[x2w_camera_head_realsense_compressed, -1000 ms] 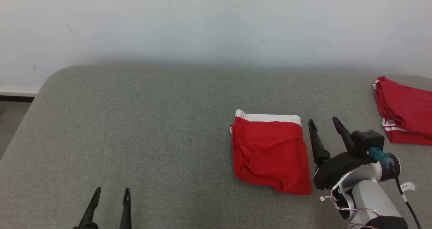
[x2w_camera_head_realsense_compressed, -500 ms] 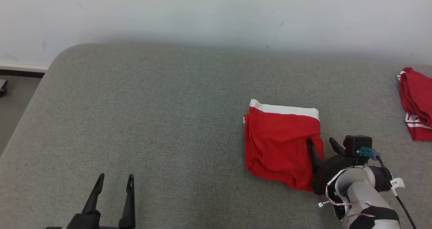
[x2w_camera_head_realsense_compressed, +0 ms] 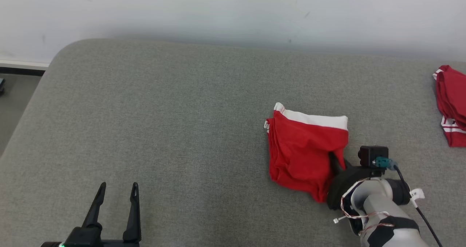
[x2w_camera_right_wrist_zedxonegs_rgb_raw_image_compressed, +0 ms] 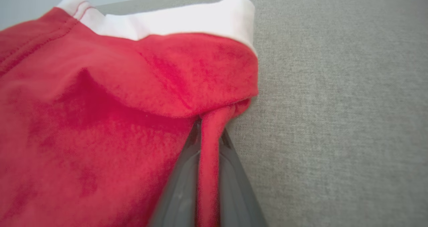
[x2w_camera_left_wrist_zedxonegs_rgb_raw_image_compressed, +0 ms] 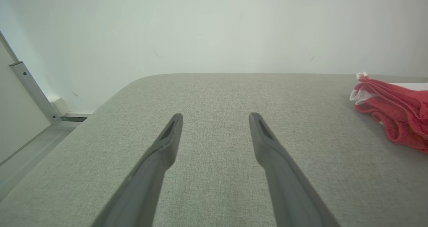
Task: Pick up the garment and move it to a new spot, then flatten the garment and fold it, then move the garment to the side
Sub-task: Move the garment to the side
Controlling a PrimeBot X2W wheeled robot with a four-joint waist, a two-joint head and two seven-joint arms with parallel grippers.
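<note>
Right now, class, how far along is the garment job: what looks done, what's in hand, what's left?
Done: the garment lies folded on the grey surface. In hand: the right claw is shut on its right edge. Left: likely moving it aside, perhaps beside the second garment. The left claw is open.

Right pincer (x2w_camera_right_wrist_zedxonegs_rgb_raw_image_compressed: 209, 133) tips under garment (x2w_camera_head_realsense_compressed: 305, 152) fold

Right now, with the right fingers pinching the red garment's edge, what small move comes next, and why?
Probably lift the right gripper slightly, to see the grip holds before sliding it aside. Its fingers are shut on a fold at the folded red garment's right edge, and the rest lies on the grey surface.
</note>
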